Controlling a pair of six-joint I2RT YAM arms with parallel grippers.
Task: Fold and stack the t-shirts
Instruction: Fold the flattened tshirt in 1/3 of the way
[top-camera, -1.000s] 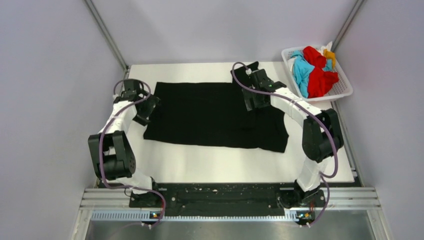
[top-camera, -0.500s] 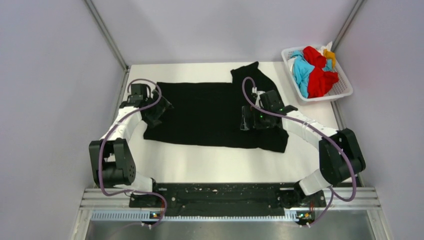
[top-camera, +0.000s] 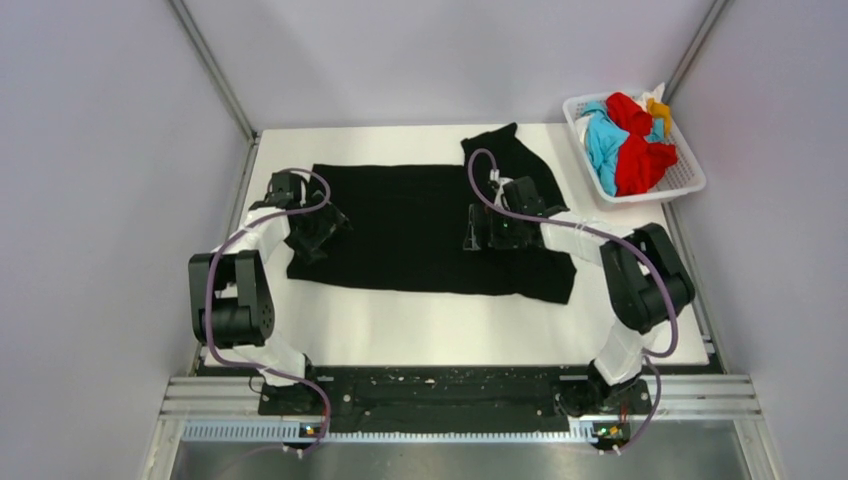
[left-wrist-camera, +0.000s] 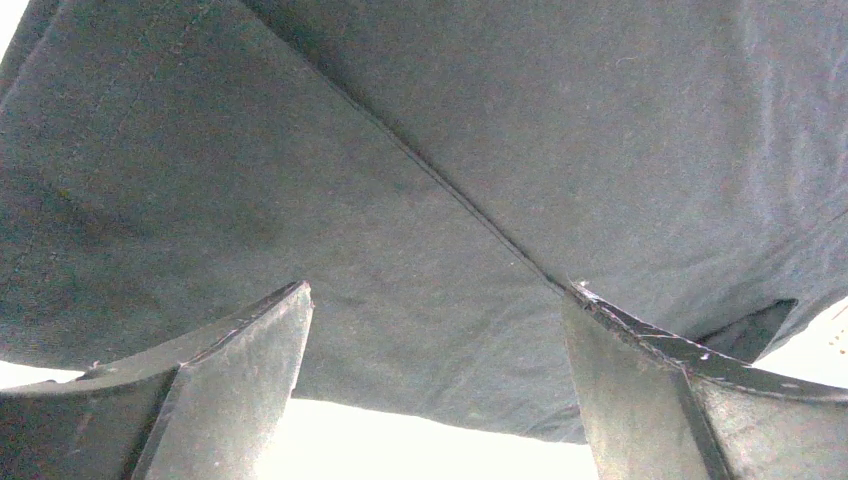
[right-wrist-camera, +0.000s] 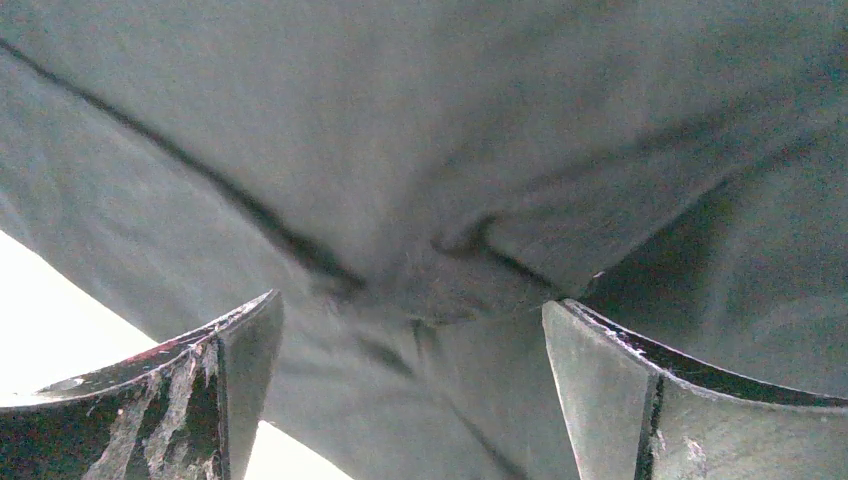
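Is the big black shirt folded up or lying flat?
Lying flat, mostly spread out. The black shirt covers a wide patch of the table, with one sleeve poking out at the far side.

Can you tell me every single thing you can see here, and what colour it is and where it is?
black t-shirt: 1, black, spread flat on the table
red t-shirt: 1 as far as I can tell, red, bunched in the basket
turquoise t-shirt: 1, turquoise-blue, in the basket
orange-yellow t-shirt: 1, orange-yellow, at the basket's far end
basket: 1, white, far right corner of the table
table: 1, white
left arm, right arm: 2, black and white, at the near edge
left claw, right claw: 2, black, both open over the black t-shirt
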